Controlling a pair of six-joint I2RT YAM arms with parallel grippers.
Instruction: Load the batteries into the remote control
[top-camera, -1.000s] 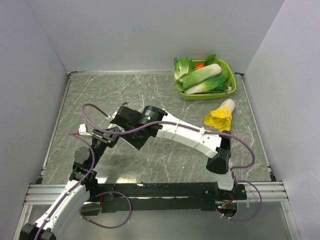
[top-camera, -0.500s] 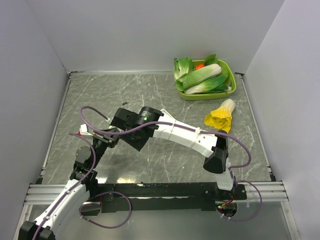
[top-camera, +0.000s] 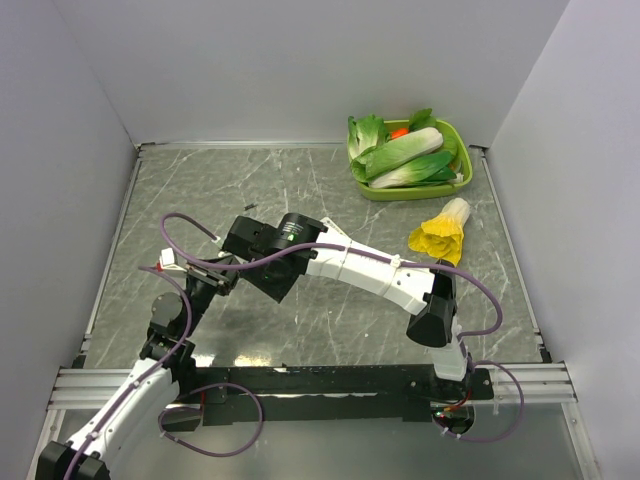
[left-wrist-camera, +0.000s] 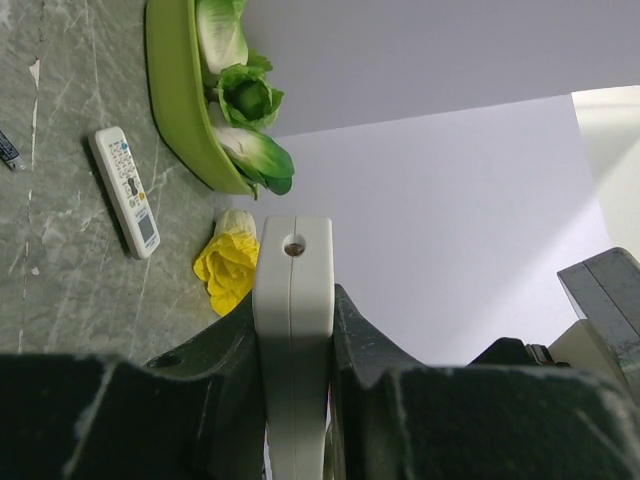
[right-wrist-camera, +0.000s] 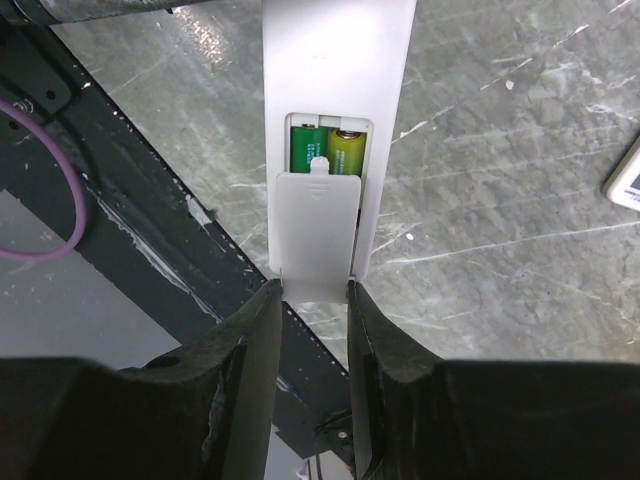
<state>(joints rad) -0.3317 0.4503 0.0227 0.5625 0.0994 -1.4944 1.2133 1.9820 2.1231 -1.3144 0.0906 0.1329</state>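
right arm (top-camera: 370, 275) has edged slightly leftward over the last second, its right gripper (right-wrist-camera: 312, 300) pinching the battery cover (right-wrist-camera: 315, 225), which half-covers the open compartment. left gripper (left-wrist-camera: 292, 345) is clamped on the remote control (left-wrist-camera: 292, 290), held above the table (right-wrist-camera: 500, 150). both batteries (right-wrist-camera: 347, 150) sit side by side inside.

The remote control (right-wrist-camera: 338, 60) and its cover (right-wrist-camera: 315, 230) are plain white. The batteries (right-wrist-camera: 304, 146) are green and yellow-green. The bench (right-wrist-camera: 500, 150) is grey-green marble with white veins. The dish (left-wrist-camera: 175, 90) is lime and the loose vegetable (left-wrist-camera: 228, 265) yellow.
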